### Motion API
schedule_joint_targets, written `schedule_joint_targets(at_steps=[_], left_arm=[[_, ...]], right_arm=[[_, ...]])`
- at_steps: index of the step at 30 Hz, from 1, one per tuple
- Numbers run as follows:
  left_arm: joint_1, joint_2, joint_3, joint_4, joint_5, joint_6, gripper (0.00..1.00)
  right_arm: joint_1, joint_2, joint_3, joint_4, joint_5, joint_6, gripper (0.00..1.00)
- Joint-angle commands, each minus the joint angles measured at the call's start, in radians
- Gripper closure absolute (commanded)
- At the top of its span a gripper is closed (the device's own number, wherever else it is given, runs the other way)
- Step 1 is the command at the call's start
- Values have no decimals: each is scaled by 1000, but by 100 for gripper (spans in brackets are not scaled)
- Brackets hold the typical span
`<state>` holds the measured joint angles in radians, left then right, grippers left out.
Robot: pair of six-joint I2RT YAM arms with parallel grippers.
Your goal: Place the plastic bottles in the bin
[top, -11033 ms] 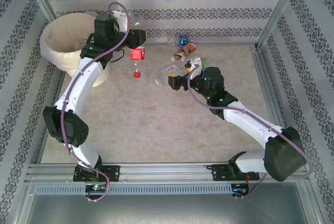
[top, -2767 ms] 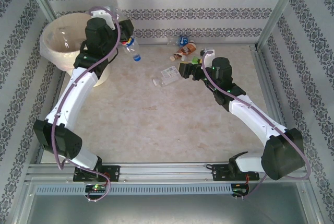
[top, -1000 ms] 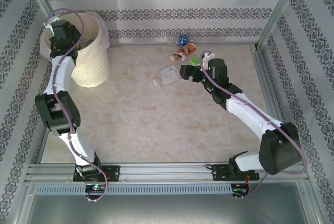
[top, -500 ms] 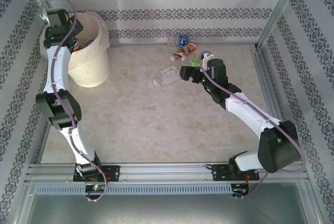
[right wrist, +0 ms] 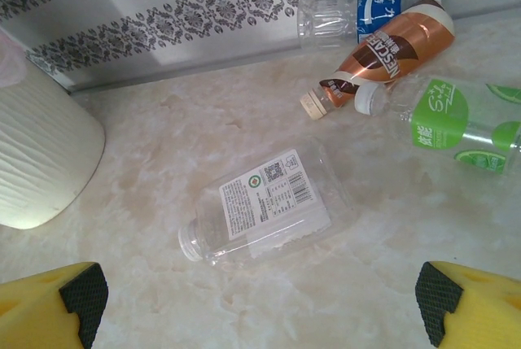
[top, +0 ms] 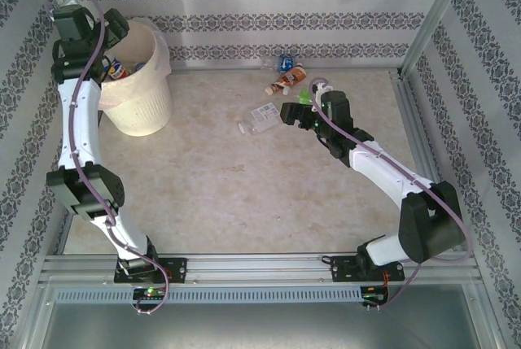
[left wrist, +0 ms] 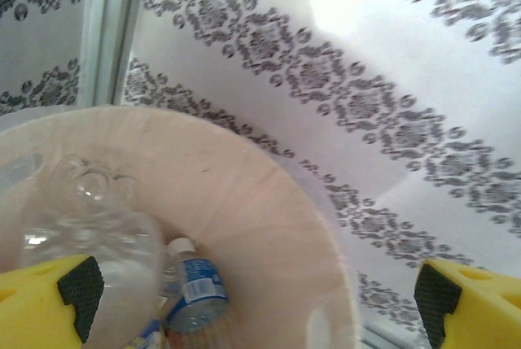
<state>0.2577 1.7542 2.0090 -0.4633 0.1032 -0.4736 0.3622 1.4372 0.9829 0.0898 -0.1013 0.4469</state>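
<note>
My left gripper (top: 112, 40) hangs open over the cream-white bin (top: 151, 109), nothing between its yellow fingers (left wrist: 49, 300). Inside the bin (left wrist: 269, 227) lie a blue-labelled bottle (left wrist: 191, 288) and a clear bottle (left wrist: 89, 219). My right gripper (top: 285, 113) is open, over the table, just right of a clear bottle with a white label (top: 262, 115). In the right wrist view that bottle (right wrist: 269, 202) lies on its side ahead of the open gripper (right wrist: 256, 308). Behind it lie a brown bottle (right wrist: 383, 48), a green-labelled bottle (right wrist: 456, 117) and a blue-labelled bottle (right wrist: 350, 15).
The patterned back wall (top: 326, 36) stands right behind the brown and blue-labelled bottles. A metal post (top: 427, 19) marks the back right corner. The marble tabletop (top: 244, 194) stretches wide in front of both arms. The bin's side (right wrist: 41, 162) shows at the left of the right wrist view.
My left gripper has opened wide over the bin and its arm has swung up and to the left. The right arm has moved a little lower and its gripper has turned.
</note>
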Motion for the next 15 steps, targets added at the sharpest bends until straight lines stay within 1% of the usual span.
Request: schedule_joint_targets(at_steps=[1, 7, 11, 13, 15], left_arm=[[12, -38, -26, 57, 94, -42, 0], [12, -63, -63, 69, 163, -105, 0], [4, -86, -118, 121, 233, -154, 0], [-9, -95, -140, 144, 267, -167, 0], [-35, -103, -153, 141, 269, -157, 0]], right_arm=[[-12, 14, 36, -13, 0, 25, 2], [-22, 22, 38, -19, -4, 41, 2], [-43, 44, 43, -23, -15, 98, 2], [-52, 53, 42, -21, 0, 137, 2], [-65, 62, 40, -20, 15, 181, 2]])
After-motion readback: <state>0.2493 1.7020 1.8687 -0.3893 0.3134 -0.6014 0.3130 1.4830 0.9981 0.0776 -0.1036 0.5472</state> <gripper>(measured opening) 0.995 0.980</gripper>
